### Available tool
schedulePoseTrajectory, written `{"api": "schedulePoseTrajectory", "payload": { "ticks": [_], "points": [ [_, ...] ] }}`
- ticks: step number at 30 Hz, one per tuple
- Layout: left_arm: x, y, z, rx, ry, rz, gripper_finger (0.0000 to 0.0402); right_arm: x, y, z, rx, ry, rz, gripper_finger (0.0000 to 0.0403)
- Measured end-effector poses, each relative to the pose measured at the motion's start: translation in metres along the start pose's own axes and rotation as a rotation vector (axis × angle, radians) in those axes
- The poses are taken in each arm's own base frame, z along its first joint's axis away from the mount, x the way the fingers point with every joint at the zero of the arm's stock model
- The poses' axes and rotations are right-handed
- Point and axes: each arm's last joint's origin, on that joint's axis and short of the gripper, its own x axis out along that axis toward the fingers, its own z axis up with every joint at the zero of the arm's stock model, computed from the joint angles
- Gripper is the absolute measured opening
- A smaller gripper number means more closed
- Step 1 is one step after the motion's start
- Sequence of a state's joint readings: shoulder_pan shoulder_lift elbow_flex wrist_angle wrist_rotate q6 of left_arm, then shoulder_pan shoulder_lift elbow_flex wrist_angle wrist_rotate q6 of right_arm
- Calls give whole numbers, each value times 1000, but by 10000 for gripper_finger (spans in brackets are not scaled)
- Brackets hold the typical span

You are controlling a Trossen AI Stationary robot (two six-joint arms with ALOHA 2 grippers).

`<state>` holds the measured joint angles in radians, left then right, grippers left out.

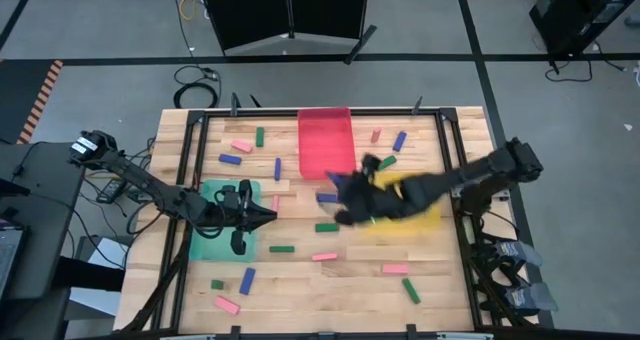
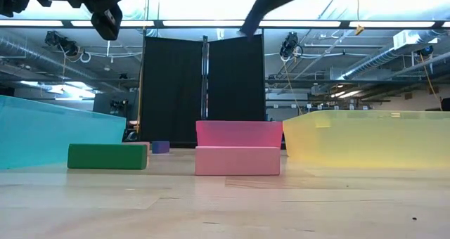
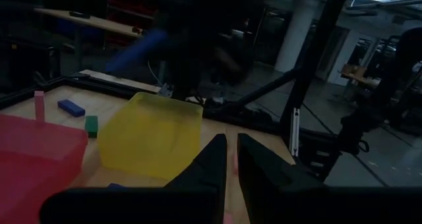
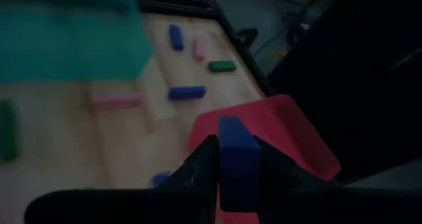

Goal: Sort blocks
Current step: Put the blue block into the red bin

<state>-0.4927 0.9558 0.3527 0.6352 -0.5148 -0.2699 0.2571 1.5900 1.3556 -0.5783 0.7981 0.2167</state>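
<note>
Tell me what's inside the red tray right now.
The visible part of the red tray holds no blocks. Its near end is covered by the right gripper, shut on a blue block, so that part can't be checked.

Trays: we see red [image 1: 325, 140], yellow [image 1: 415, 220], green [image 1: 222, 235].
Blocks around the red tray: we spot pink [image 1: 241, 146], blue-purple [image 1: 230, 160], dark green [image 1: 260, 137].
Table [image 1: 300, 290]: we've got pale wood planks.
Held block [image 4: 236, 159]: blue.

Between the red tray [image 1: 326, 142] and the yellow tray [image 1: 410, 216] your way is blocked by the right arm [image 1: 450, 183]. Scattered blocks [image 1: 323, 257] dot the near boards, with open gaps between them.
</note>
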Motion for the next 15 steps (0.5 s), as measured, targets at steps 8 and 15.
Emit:
{"api": "schedulePoseTrajectory", "payload": {
  "ticks": [8, 15],
  "points": [
    [0, 0, 0, -2, 3, -3, 46, 86, -69, -4, 117, 147, -153, 69],
    [0, 0, 0, -2, 4, -4, 46, 144, -103, -20, 207, 213, -156, 138]
  ]
}}
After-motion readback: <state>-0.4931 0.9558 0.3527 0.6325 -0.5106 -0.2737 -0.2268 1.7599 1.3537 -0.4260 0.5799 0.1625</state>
